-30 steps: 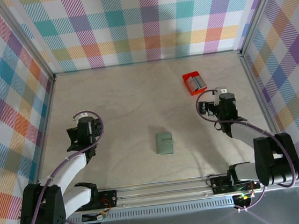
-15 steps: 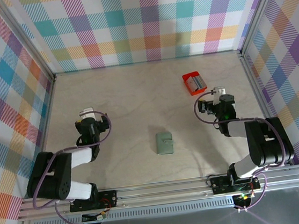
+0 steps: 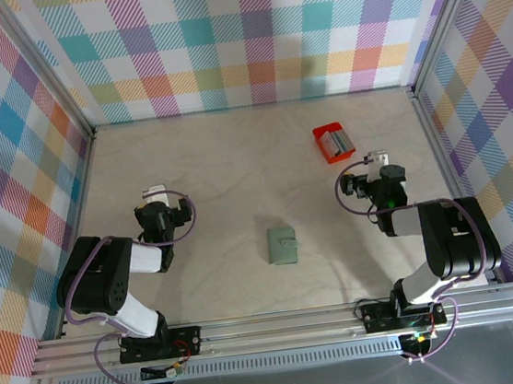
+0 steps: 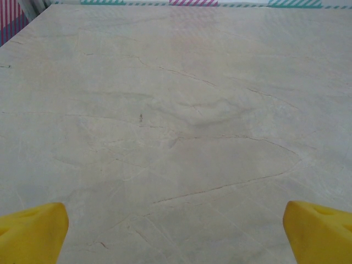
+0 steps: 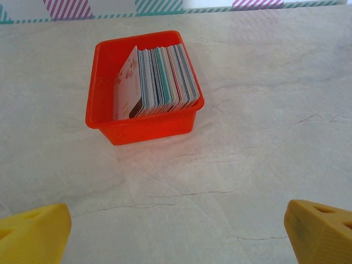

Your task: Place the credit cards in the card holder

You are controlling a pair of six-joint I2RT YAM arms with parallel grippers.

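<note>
**A:** The card holder (image 3: pixel 283 245) is seen lying closed and flat on the table (image 3: pixel 216 159), a little toward 6 o'clock from the middle, with its small tab turned to 3 o'clock.

**B:** And the credit cards (image 5: pixel 162 77)?

**A:** They are packed on edge in the red box (image 5: pixel 110 124), with a pale card bearing a red mark leaned at the 9 o'clock end of the row. From the holder, the box is found at about 1 o'clock, well apart.

**B:** The left gripper (image 3: pixel 153 196) is placed at 10 o'clock of the holder, also well apart. In its wrist view the yellow fingertips (image 4: pixel 33 234) are spread out to the two lower corners, and bare table is seen between them. Nothing is held there.

**A:** The right gripper (image 3: pixel 378 161) is set at 2 o'clock of the holder, with the box near it at 11 o'clock but not touched. The jaws are spread wide here too, and nothing is gripped. In its wrist view the box is seen ahead toward 11 o'clock, clear of both fingertips.
</note>
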